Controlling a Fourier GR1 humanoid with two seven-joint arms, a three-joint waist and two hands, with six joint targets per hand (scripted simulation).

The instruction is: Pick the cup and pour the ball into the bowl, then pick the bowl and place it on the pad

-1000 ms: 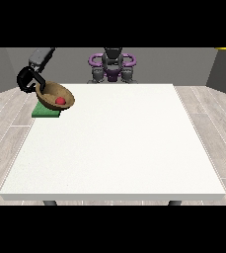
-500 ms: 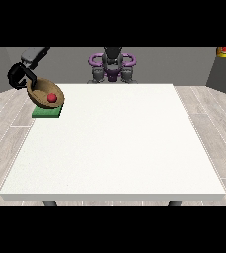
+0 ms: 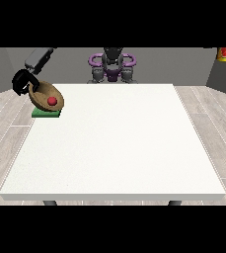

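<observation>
From the front, the hand at the view's left [image 3: 21, 82] seems curled round the tilted brown bowl [image 3: 45, 97] (red ball [image 3: 52, 101] inside) over the green pad [image 3: 46, 113]; level it, then lower gently.

A single front view looks from across the bench [image 3: 114, 148], set high and tilted down, facing the robot [image 3: 112, 66], which stands small at the far edge near the top. The camera sits back enough to take in the whole white benchtop, its near legs and the plank floor [image 3: 210, 128] on both sides.
</observation>
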